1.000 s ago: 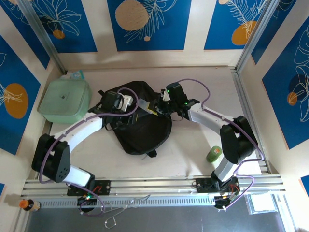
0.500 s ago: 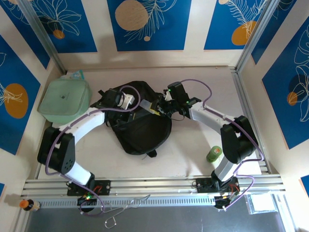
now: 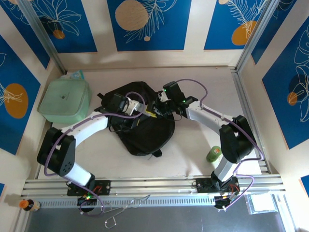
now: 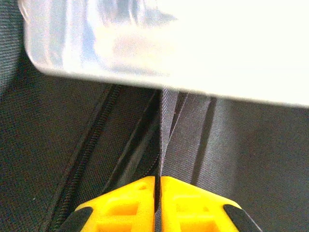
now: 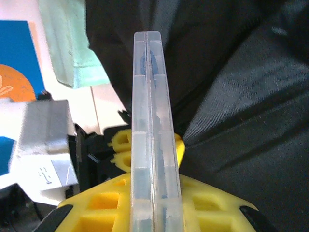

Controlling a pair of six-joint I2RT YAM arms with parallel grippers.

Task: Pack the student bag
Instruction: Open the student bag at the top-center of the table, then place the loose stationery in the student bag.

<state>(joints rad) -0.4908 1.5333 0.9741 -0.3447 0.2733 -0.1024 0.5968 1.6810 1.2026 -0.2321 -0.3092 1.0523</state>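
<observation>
Left wrist view: the left gripper [image 4: 158, 186] is pinched shut on a thin fabric edge [image 4: 183, 130] of the large black soft fabric student bag [image 3: 145, 133], which lies at the centre of the tabletop [image 3: 203, 140]. The right gripper [image 5: 150, 191] clamps a flat clear plastic case [image 5: 150, 96] edge-on over the bag. Probable step: holding the bag open for insertion. The next move likely calls for lifting the fabric edge, then feeding the case in squarely.

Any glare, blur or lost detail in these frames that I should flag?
Left wrist: the clear plastic case across the top is blown out to white and blurred, while the student bag fabric below keeps its weave. Right wrist: the case's edge is crisp, the background at left soft. Top external: even light, no glare, though the black bag shows little detail.
</observation>
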